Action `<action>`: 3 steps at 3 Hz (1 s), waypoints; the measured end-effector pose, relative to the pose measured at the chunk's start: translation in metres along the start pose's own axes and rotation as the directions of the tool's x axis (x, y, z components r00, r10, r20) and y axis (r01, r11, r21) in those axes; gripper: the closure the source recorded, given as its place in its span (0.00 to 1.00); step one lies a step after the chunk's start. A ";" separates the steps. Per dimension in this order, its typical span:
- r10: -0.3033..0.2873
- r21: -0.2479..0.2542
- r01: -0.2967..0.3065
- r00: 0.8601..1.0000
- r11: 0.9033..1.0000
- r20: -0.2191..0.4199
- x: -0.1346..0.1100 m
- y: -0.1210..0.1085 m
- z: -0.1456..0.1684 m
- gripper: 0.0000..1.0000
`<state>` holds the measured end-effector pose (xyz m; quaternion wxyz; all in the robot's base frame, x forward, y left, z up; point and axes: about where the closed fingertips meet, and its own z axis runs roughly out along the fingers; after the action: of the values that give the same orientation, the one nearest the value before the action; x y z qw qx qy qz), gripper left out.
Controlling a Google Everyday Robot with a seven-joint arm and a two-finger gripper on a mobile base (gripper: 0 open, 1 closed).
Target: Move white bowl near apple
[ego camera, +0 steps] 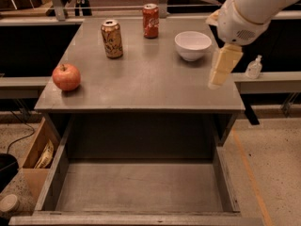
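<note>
Glossy white bowl [193,45] sits upright, end effector [216,81] hovering nearby.

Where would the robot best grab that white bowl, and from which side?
Probably by the rim, coming down from above. The bowl sits upright and open on the table, so its thin edge is exposed, while its rounded sides narrow toward the base and might slip. The rim's near right part looks handiest: the gripper hangs just beside it, not touching.
</note>
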<state>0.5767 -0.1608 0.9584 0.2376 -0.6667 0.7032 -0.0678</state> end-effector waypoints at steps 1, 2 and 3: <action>-0.046 -0.014 0.046 0.999 0.999 -0.007 -0.015 -0.033 0.036 0.00; -0.052 -0.075 0.050 0.998 0.996 -0.025 -0.011 -0.052 0.080 0.00; -0.026 -0.132 0.018 0.998 0.991 -0.065 0.016 -0.060 0.114 0.00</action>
<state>0.6795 -0.1573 0.8796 0.1688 -0.6860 0.7062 -0.0462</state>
